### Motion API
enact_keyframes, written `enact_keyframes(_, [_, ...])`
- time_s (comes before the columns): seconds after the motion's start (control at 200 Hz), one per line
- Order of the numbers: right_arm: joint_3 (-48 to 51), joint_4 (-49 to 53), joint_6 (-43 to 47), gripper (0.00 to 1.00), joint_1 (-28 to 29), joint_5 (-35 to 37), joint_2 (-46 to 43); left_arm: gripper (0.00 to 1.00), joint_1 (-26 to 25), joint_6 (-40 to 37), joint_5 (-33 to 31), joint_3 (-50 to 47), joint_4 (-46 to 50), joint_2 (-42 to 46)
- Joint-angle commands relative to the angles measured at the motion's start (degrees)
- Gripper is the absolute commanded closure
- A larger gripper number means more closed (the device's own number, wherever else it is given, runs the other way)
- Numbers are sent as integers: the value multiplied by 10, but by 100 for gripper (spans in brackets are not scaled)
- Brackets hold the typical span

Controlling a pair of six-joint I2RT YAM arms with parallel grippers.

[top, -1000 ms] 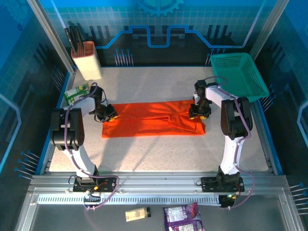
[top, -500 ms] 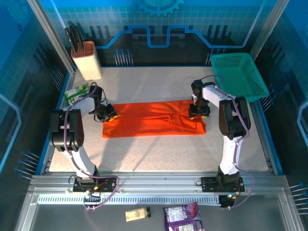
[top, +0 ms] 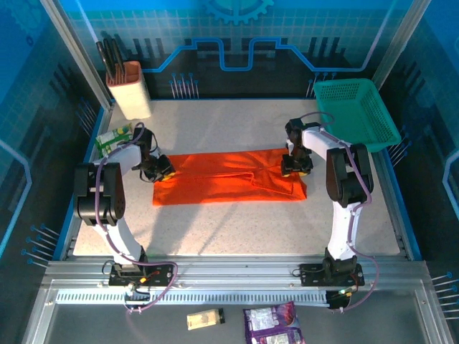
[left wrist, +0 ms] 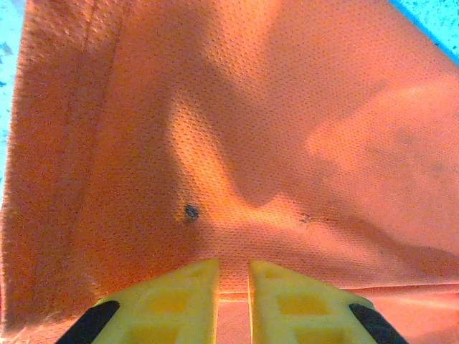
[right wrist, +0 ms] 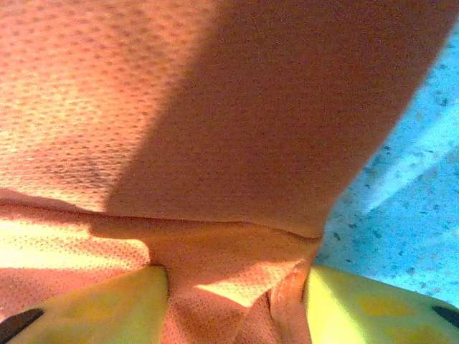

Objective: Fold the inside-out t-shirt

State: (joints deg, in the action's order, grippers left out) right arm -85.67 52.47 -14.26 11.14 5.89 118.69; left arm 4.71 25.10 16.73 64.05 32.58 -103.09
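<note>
The inside-out t-shirt (top: 229, 179) lies flat as a long orange-red band across the middle of the table, with a folded flap at its right end. My left gripper (top: 163, 172) sits at the shirt's left edge. Its yellow fingers (left wrist: 179, 294) are slightly apart just above the t-shirt (left wrist: 272, 129), holding nothing. My right gripper (top: 295, 166) is over the shirt's upper right corner. In the right wrist view my right gripper (right wrist: 233, 287) has its jaws well apart, and a bunched fold of the t-shirt (right wrist: 179, 107) fills the gap between them.
A teal mesh basket (top: 358, 111) stands at the back right, close to the right arm. A beige holder (top: 129, 89) with dark utensils stands at the back left, and a green-and-white packet (top: 112, 138) lies beside the left arm. Speckled table (top: 229, 222) stretches in front of the shirt.
The right gripper has shifted slightly up and left along the shirt's right end. The left arm and the shirt's shape look the same.
</note>
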Motion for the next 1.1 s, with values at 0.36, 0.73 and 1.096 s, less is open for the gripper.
enact_keyframes(0.36, [28, 6, -8, 83, -12, 1, -10, 81, -1, -7, -26, -8, 15, 16])
enact_keyframes(0.73, [3, 71, 30, 100, -50, 73, -60, 84, -4, -16, -51, -18, 25, 32])
enact_keyframes(1.096, [-74, 146, 21, 100, -40, 186, -67, 90, -64, 28, 18, -28, -22, -6])
